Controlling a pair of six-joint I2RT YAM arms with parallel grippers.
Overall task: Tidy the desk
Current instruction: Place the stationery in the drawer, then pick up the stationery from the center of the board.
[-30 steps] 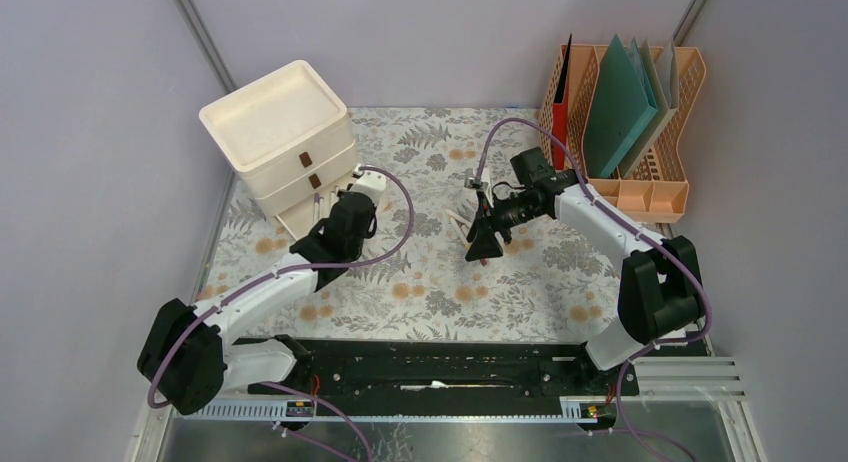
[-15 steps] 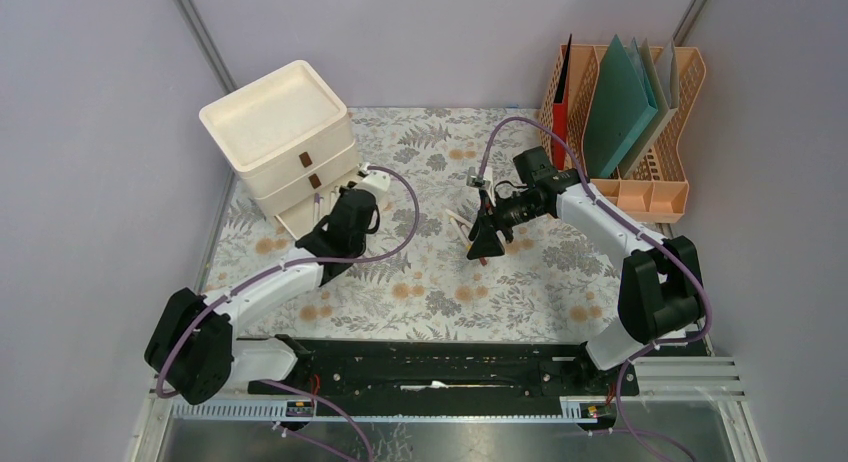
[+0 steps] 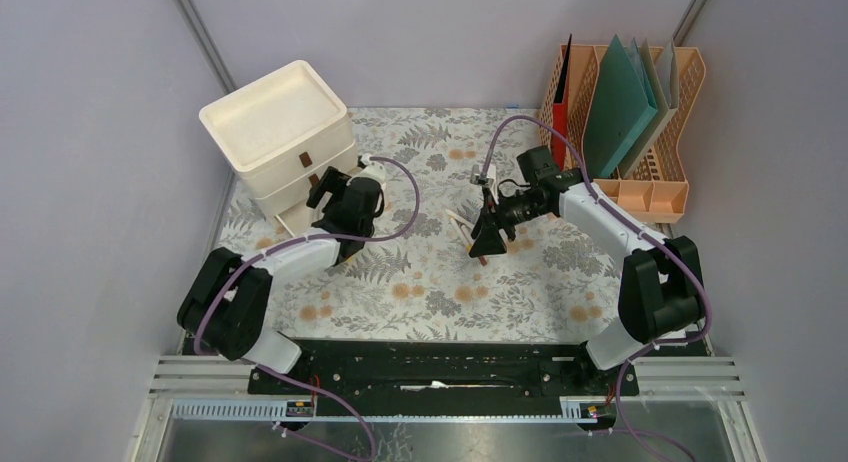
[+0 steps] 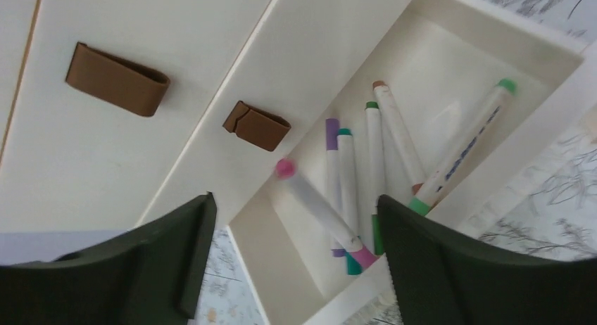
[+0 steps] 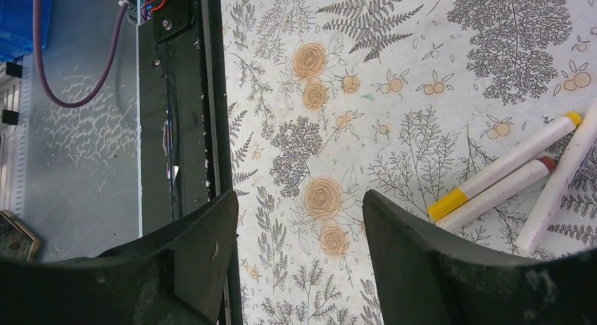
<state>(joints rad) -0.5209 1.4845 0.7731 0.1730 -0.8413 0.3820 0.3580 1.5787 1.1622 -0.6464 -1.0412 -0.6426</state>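
- The desk (image 3: pixel 430 282) is a flat table in the middle of the scene. It is covered by a pale grey cloth with grey ferns and tan flowers.
- A black rail (image 3: pixel 440 367) runs along its near edge.
- A cream plastic drawer box (image 3: pixel 275 122) stands on the far left corner. It is smooth, with round corners and a tray top.
- Its upper drawers are shut and have small brown tab handles (image 4: pixel 116 79).
- The bottom drawer (image 4: pixel 493 43) is pulled out. White markers with coloured caps lie inside it.
- One has a pink cap (image 4: pixel 320 209), one a purple cap (image 4: pixel 332 163), and a long one has green ends (image 4: pixel 464 145).
- The left gripper (image 4: pixel 294 198) hangs over this drawer. Its two dark fingers are spread wide and hold nothing.
- The pink marker lies between the fingers and does not touch them.
- The right gripper (image 5: pixel 299 198) hangs over the middle of the desk. Its fingers are spread too, with only cloth between them.
- Three more white markers lie close together on the cloth just beside it.
- One has a yellow end (image 5: pixel 503 167), one a brown-red end (image 5: pixel 500 191), and the third (image 5: pixel 563 191) is cut off at the picture edge.
- A peach plastic file rack (image 3: pixel 660 192) with holes in its sides stands at the far right.
- Thin green folders (image 3: pixel 615 102) and a red one (image 3: pixel 562 102) stand upright in it.
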